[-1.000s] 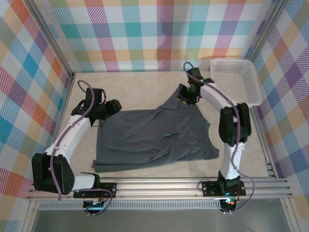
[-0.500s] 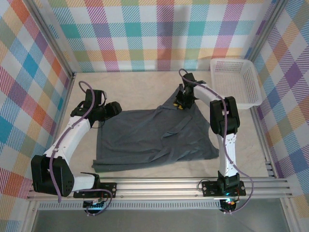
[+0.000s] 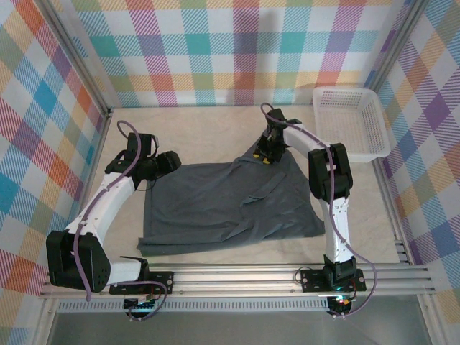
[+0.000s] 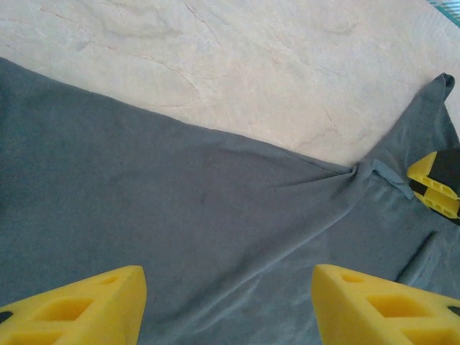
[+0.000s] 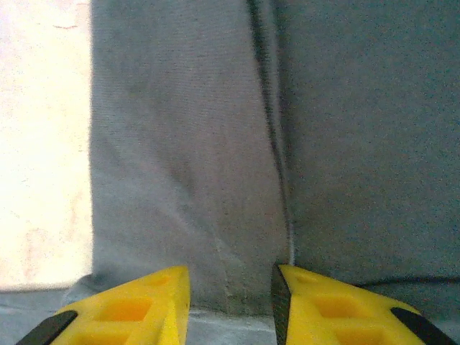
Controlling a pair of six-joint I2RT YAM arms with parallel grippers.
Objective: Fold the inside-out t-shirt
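1. See the shirt [image 3: 230, 205] spread out in the middle of the table [image 3: 208, 133], between the two arms and well apart from the basket [image 3: 343, 89].
2. Not quite flat yet: a few creases near the middle, and the far right corner drawn up into a point.
3. Look at the left gripper [image 3: 169, 162] by the far left corner: wide, well above the cloth, holding nothing.
4. Look at the right gripper [image 3: 267, 152] at that far right point: narrow, with the fingers [image 5: 129, 309] a little apart and the cloth right at the tips. No pinch to be seen.
5. Guess how the shirt will handle: soft, thin and light. Likely to bend anywhere, droop when lifted, and bunch up when dragged over the table. Not likely to break or slip much.
6. Best to take hold at the edges, not in the middle. Try the two far corners, one for each gripper.
7. Pinch low and close to the hem, to catch the cloth and not just push it along.
8. Lift both corners together and at the same height, to keep the fold straight.
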